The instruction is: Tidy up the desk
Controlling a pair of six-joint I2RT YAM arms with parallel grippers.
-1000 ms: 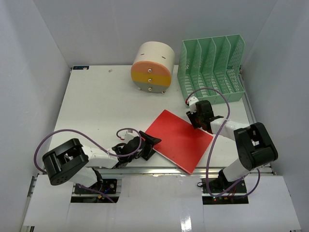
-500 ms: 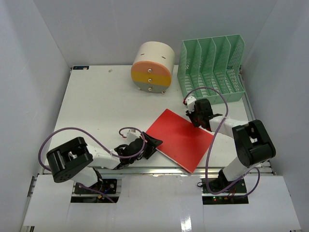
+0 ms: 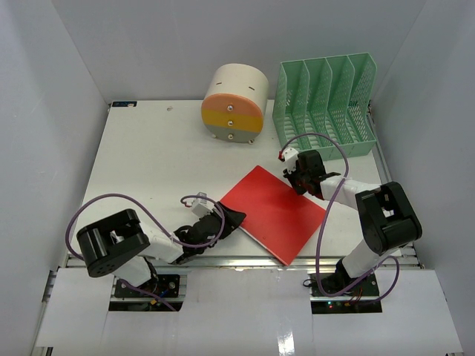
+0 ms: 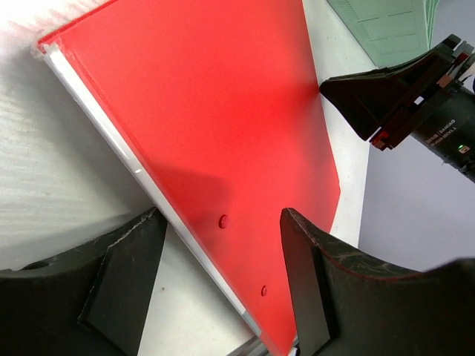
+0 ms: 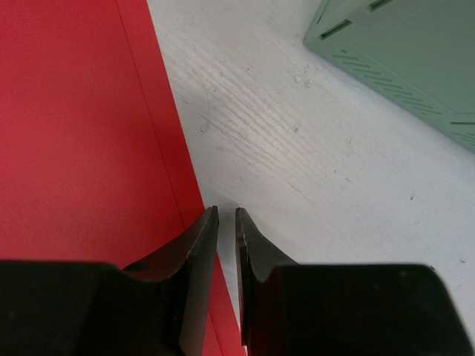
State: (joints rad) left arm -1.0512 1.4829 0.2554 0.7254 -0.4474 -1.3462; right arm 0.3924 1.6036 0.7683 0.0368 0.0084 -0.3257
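Desk (image 3: 148, 163), white and broad, lies under everything in a white-walled booth, with a red folder (image 3: 278, 211) flat on its near right part, turned corner-on to the arms.

At the folder's left corner, the left gripper (image 3: 236, 218) sits low over the desk with its claw spread wide. Seen from the left wrist, one finger is over bare white and the other over the red sheet. The folder's pale edge runs between them and neither finger is closed on it.

At the folder's far right edge, the right gripper (image 5: 226, 211) points down with its claw drawn almost together, leaving only a thin slit. One tip lies over the red edge and the other over the desk just beside it. It is not pinching the folder.

Beyond the folder stands a round cream drawer unit (image 3: 234, 100) with orange, yellow and grey fronts. Right of that, behind the folder's far right side, is a green slotted file rack (image 3: 326, 104).
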